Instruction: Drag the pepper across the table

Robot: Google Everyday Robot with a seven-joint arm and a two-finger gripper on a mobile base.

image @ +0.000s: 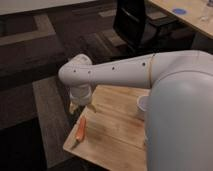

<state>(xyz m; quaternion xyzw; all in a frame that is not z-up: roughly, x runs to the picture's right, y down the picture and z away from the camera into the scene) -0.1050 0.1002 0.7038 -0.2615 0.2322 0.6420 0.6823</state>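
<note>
Orange-red, slim tapered pepper [81, 129] lies at lower left on the light wooden plank table [117, 132]; just above it hangs the two-finger gripper [82, 107], fingers spread apart, holding nothing.

Matt tool [81, 106] above the grainy wooden table [116, 127].

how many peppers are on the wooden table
1. The pepper lies near the table's left edge, close to the gripper hanging there. The arm may hide others.
</note>
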